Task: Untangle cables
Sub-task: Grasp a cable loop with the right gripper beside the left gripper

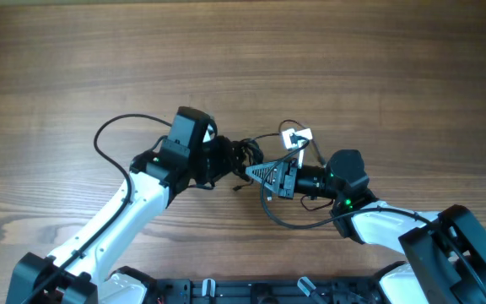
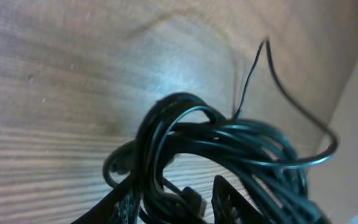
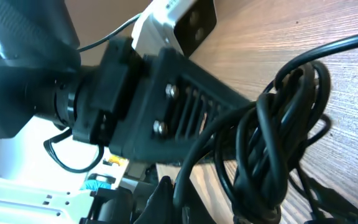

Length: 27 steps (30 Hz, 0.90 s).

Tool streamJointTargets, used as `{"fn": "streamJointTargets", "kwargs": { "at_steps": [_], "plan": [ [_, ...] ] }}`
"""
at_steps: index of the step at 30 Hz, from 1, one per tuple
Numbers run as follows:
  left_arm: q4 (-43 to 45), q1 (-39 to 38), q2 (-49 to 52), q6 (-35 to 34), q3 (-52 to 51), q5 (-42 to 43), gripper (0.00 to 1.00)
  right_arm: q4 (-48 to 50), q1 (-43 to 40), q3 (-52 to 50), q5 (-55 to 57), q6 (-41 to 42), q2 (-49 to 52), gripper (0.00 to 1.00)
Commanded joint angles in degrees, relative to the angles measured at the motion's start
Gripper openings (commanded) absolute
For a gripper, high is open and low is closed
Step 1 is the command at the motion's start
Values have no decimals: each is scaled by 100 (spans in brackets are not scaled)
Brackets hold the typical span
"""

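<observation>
The cables (image 1: 241, 154) are a knotted clump of thin black cords at the table's middle, between my two grippers. My left gripper (image 1: 226, 160) reaches in from the left. In the left wrist view its fingers (image 2: 176, 202) are closing on the clump (image 2: 229, 137), with a small plug between them, and one thin strand (image 2: 272, 68) trails off over the wood. My right gripper (image 1: 250, 172) comes in from the right. In the right wrist view both its fingertips show, tight against the cords (image 3: 284, 124).
The wooden table (image 1: 327, 59) fills the overhead view. A thicker black arm wire (image 1: 112, 135) loops left of the left arm. Another black loop (image 1: 285, 221) hangs below the right gripper. The left gripper's black finger (image 3: 185, 112) crosses the right wrist view.
</observation>
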Motion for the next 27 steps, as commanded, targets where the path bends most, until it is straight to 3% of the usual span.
{"fn": "streamJointTargets", "kwargs": {
  "at_steps": [1,3,5,8,12,14,18,19,20,21,22,24,27],
  "plan": [
    [-293,-181,28,92,68,-772,38,72,-9,42,-275,72,52,4],
    [-369,-302,28,70,68,-1163,29,70,-9,42,-289,72,52,4],
    [-352,-352,28,52,68,-1255,4,70,-9,42,-286,66,52,4],
    [-345,-330,17,50,70,-1248,4,-273,-7,42,-190,-586,52,5],
    [-350,-146,-236,48,74,-1169,4,-1786,-7,42,901,-1123,52,4],
    [-348,52,-636,48,74,-804,4,-2382,-7,42,1906,-680,52,4],
    [-350,229,-1193,46,74,-393,4,-2382,-7,42,2041,-651,52,5],
    [-350,229,-1311,44,74,-282,4,-2385,-7,42,2046,-647,52,10],
    [-376,210,-1388,48,74,-229,4,-2385,-7,42,2037,-629,52,26],
    [-402,195,-1405,52,74,-240,4,-2382,-7,42,2011,-629,52,44],
    [-505,168,-1403,55,72,-393,4,-2380,-7,42,1912,-632,52,74],
    [-841,153,-1355,48,68,-962,4,-2291,-9,42,1547,-636,52,100],
    [-1569,153,-1228,-573,68,-1670,4,-1886,-7,42,787,-863,52,100]
  ]
}}
